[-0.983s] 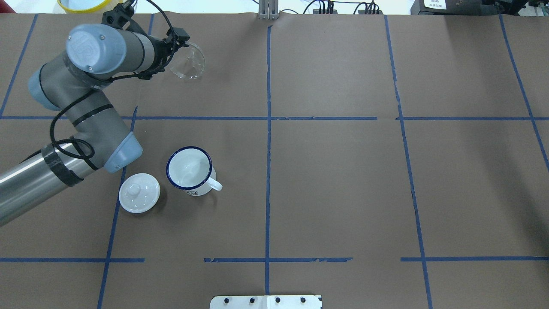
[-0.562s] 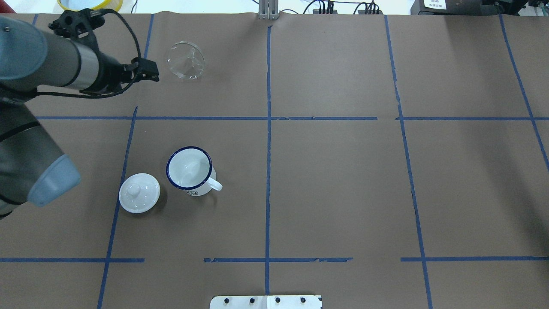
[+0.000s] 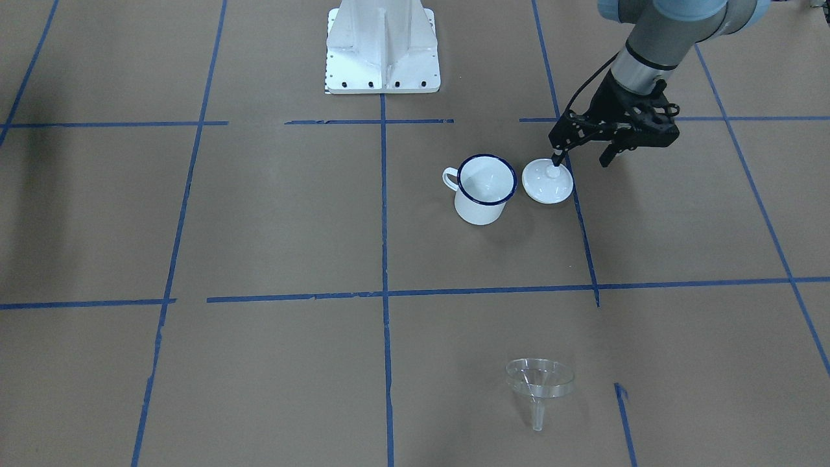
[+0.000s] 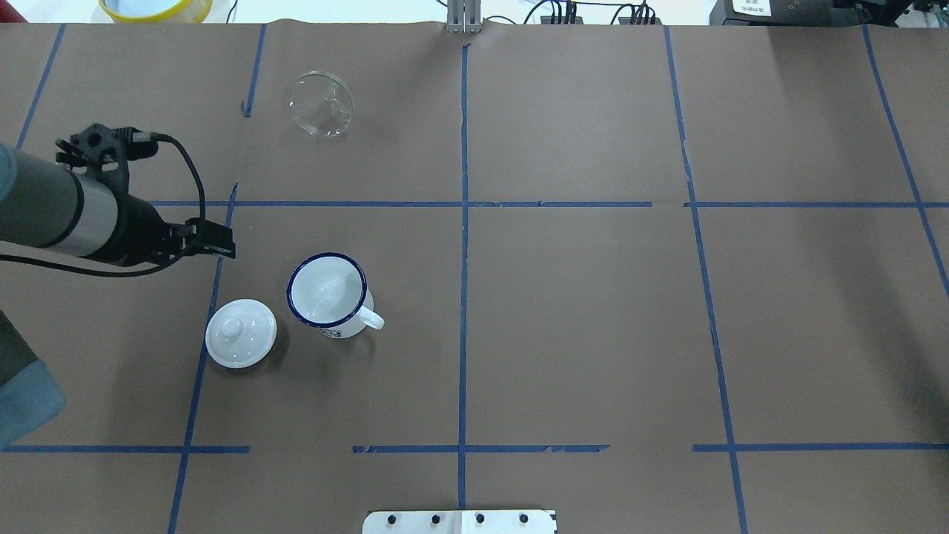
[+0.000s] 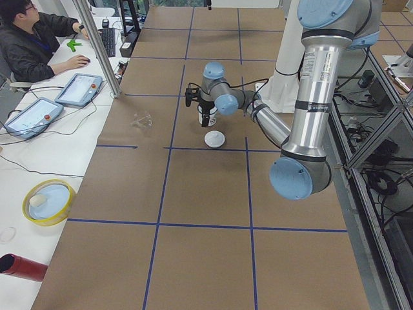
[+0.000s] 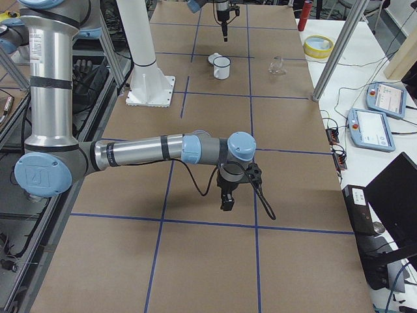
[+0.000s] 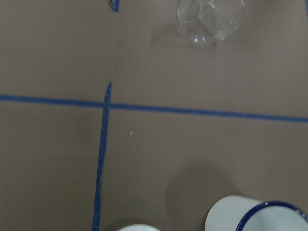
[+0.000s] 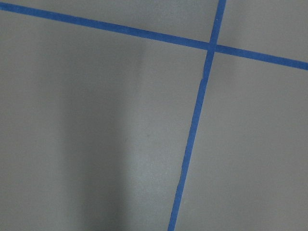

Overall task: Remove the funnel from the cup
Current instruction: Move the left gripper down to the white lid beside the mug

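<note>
The clear funnel (image 4: 321,104) lies on its side on the brown table at the far left, apart from the cup; it also shows in the front view (image 3: 539,383) and the left wrist view (image 7: 209,19). The white cup (image 4: 327,291) with its blue rim stands upright and empty (image 3: 483,188). My left gripper (image 4: 219,242) is open and empty, hovering near the cup's far left (image 3: 581,154). My right gripper (image 6: 227,201) shows only in the right side view, low over bare table; I cannot tell whether it is open or shut.
A white knobbed lid (image 4: 241,333) lies just left of the cup. A yellow bowl (image 4: 156,7) sits beyond the table's far edge. The robot base plate (image 3: 382,52) is at the near edge. An operator (image 5: 32,39) sits at the side bench.
My left gripper has drawn back from beside the funnel toward the robot, to near the cup and lid. The funnel, cup and lid have not moved.
</note>
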Motion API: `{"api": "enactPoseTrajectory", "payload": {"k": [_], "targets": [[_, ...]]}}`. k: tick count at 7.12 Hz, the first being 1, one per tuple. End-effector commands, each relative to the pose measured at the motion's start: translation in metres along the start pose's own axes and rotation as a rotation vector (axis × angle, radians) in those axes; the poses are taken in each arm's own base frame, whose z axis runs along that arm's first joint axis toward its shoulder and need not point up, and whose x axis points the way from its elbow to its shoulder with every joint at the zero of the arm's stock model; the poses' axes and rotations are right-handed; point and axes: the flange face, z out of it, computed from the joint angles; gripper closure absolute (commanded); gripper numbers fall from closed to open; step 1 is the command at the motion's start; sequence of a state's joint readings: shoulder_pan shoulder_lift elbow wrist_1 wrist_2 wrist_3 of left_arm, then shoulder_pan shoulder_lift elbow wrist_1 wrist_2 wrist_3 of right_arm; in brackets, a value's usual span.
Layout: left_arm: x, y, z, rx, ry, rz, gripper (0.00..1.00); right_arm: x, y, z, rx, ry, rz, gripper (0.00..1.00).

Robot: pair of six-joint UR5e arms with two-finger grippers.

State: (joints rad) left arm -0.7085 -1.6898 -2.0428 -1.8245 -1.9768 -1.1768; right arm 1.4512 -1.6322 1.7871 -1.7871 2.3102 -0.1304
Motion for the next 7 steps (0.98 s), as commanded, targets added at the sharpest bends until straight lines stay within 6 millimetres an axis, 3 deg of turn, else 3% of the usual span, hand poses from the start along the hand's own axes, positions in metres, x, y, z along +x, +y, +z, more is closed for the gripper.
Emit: {"api": "enactPoseTrajectory", "payload": {"k": [1,4,7], "targets": [[-0.004,0.029,0.064,-0.021,-0.107,-0.014,0.00,0.000,0.000,0.000,0.000,0.000,0.000,0.00],[0.005,0.049,0.077,-0.053,-0.110,-0.013,0.04,0.000,0.000,0.000,0.000,0.000,0.002,0.00],[0.005,0.048,0.076,-0.052,-0.109,-0.013,0.61,0.000,0.000,0.000,0.000,0.000,0.000,0.00]]}}
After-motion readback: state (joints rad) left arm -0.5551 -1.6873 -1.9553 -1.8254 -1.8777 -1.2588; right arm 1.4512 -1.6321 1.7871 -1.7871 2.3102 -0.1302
